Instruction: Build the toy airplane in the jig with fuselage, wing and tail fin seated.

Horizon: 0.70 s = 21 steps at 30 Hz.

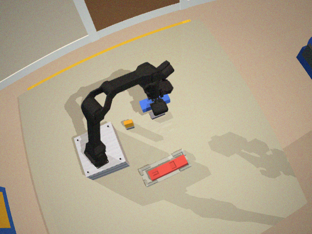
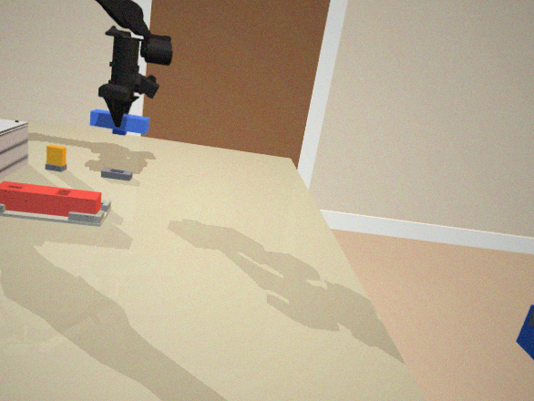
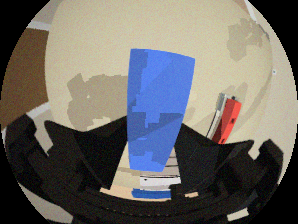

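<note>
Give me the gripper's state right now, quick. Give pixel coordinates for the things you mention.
Gripper [image 1: 157,102] [image 2: 118,124] [image 3: 152,120]: closed on the blue wing [image 1: 145,106] [image 2: 138,124] [image 3: 162,82], holding it above the table.

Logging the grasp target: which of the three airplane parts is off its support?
The blue wing, held up by the gripper; the red fuselage and orange fin rest on theirs.

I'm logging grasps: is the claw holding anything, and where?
A blue rectangular bar, the wing, gripped around its middle.
</note>
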### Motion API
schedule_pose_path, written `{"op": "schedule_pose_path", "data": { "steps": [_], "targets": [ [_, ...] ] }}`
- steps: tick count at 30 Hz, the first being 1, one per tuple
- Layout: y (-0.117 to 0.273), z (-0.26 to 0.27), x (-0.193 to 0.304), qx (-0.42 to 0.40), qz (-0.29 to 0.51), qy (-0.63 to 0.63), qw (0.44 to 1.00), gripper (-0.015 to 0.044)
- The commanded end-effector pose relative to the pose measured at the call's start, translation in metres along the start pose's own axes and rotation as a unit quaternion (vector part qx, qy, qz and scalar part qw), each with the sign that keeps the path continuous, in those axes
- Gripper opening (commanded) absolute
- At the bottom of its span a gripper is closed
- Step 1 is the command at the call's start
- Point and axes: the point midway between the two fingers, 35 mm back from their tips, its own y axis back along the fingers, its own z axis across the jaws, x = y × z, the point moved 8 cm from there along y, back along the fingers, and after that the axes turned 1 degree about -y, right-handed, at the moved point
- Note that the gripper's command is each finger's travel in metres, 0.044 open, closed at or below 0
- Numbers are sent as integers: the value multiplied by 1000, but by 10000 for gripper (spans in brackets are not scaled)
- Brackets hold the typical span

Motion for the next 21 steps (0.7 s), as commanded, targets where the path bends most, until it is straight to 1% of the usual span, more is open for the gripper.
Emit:
{"op": "schedule_pose_path", "data": {
  "steps": [1,6,21],
  "targets": [
    [15,-1,2,-4,-3,2,1000,0],
    [17,-3,1,-4,-3,-4,1000,0],
    [10,-50,-11,-1,-5,-121,993,0]
  ]
}}
